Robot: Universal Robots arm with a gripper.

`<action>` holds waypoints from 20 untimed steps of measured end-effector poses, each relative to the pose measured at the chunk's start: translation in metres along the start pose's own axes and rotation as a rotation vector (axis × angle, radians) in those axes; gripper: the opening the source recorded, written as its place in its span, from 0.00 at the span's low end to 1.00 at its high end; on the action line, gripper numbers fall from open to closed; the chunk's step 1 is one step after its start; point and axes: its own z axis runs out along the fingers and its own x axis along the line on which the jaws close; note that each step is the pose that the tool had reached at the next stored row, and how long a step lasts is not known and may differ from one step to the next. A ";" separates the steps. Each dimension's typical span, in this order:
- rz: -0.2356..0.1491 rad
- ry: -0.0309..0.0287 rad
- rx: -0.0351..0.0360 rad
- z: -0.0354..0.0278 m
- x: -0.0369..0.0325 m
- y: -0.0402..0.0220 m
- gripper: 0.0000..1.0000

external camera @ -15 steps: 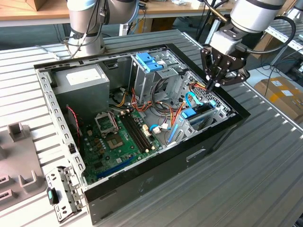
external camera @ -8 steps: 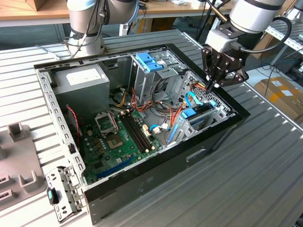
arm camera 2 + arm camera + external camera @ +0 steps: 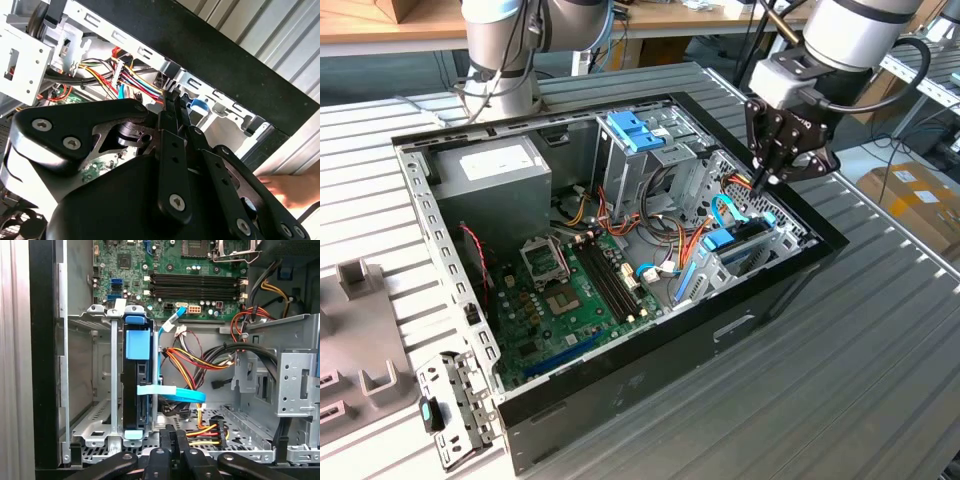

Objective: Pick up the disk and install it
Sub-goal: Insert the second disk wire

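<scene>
The gripper [image 3: 767,180] hangs over the case's [image 3: 670,345] edge at the exterior view's right, fingers [image 3: 175,102] pressed together, holding nothing. Just below it the disk [image 3: 141,390] stands on edge in its bay [image 3: 92,427] (blue clips above and below), near the case's front corner. A flat blue cable [image 3: 172,392] crosses it. Farther in lies the motherboard [image 3: 575,295].

The exterior view looks down from a distance; both wrist views peer closely into the computer case [image 3: 650,390].
</scene>
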 end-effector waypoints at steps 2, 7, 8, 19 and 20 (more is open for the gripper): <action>0.010 -0.0022 0.0003 0.0000 0.0000 0.0000 0.16; 0.020 -0.0039 0.0007 0.0001 0.0003 0.0002 0.16; 0.021 -0.0038 0.0007 0.0000 0.0003 0.0002 0.16; 0.025 -0.0592 0.0018 -0.0003 0.0099 0.0014 0.16; 0.025 -0.0630 0.0017 -0.0004 0.0112 0.0015 0.16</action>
